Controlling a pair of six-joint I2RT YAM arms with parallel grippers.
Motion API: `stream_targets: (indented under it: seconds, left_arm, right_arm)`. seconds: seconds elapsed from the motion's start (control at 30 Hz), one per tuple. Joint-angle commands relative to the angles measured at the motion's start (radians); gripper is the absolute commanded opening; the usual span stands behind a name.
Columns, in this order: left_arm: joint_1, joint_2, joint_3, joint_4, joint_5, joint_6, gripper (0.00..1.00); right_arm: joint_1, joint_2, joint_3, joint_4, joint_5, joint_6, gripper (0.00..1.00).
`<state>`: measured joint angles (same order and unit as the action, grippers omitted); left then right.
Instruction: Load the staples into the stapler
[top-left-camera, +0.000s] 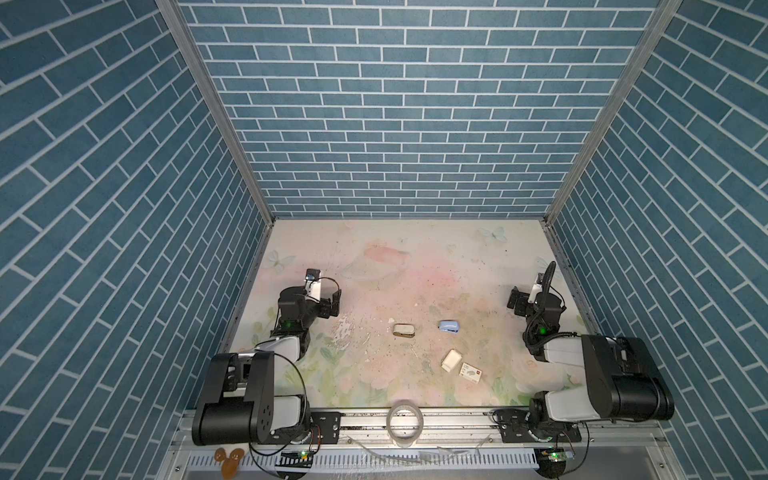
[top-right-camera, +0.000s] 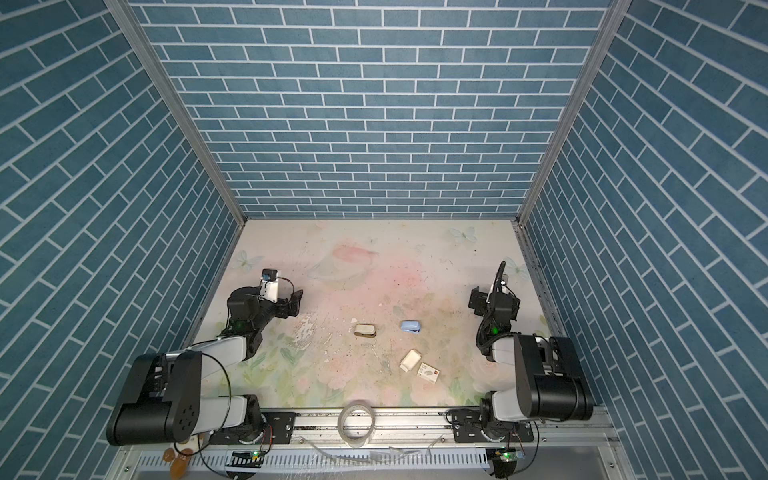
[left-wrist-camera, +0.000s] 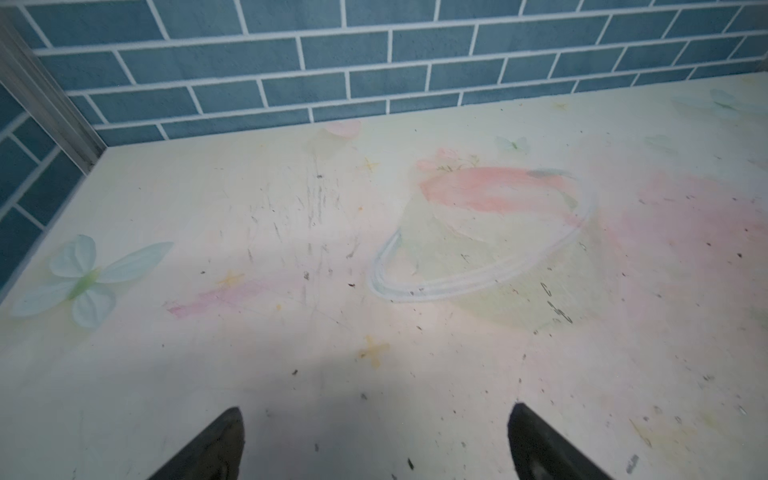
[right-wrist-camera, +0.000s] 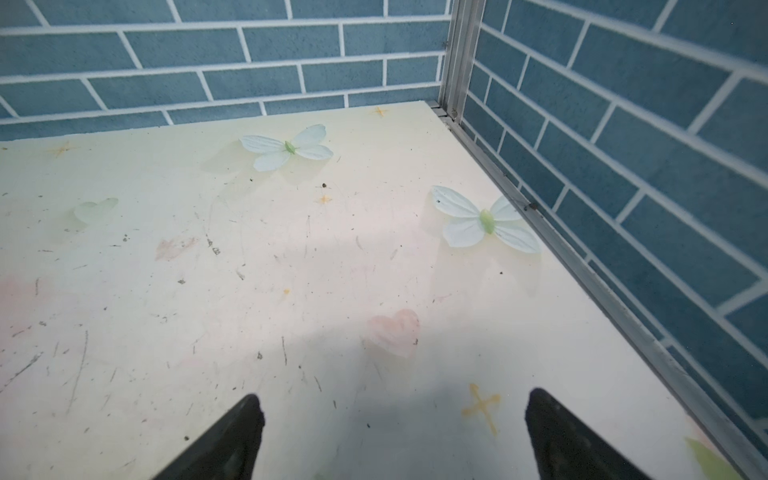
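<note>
left gripper (left-wrist-camera: 376, 409): jaws wide, nothing between, over bare worktop (left-wrist-camera: 291, 249) by left edge. right gripper (right-wrist-camera: 395, 395): same deal, wide and empty, by right edge. staples box (top-left-camera: 471, 372) flat near front edge, right of middle; grey print, red corner mark, text too small to read. white inner tray (top-left-camera: 451, 360) just beside it. blue stapler (top-left-camera: 449, 327) further back, beige thing (top-left-camera: 403, 331) near it toward left edge.
</note>
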<state>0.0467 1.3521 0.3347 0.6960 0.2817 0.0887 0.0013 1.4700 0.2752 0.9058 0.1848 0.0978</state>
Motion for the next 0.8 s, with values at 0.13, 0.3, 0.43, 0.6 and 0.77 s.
stream_targets:
  seconds: [0.13, 0.3, 0.43, 0.6, 0.77]
  left_arm:
    - [0.080, 0.221, -0.108, 0.547, 0.060, -0.078, 1.00]
    - [0.076, 0.190, -0.038, 0.369, 0.061, -0.066, 1.00]
    - [0.073, 0.193, -0.026, 0.353, 0.060, -0.064, 0.99]
    - [0.065, 0.193, -0.011, 0.322, 0.076, -0.048, 1.00]
    - [0.064, 0.194, 0.000, 0.307, 0.105, -0.035, 1.00]
  right_arm:
    - [-0.022, 0.060, 0.061, 0.056, -0.084, -0.045, 0.99]
    - [-0.024, 0.067, 0.105, -0.019, -0.038, -0.032, 0.99]
    - [-0.024, 0.068, 0.108, -0.022, -0.041, -0.032, 0.99]
    - [-0.024, 0.072, 0.114, -0.031, -0.046, -0.032, 0.99]
    - [-0.024, 0.067, 0.106, -0.023, -0.043, -0.033, 0.99]
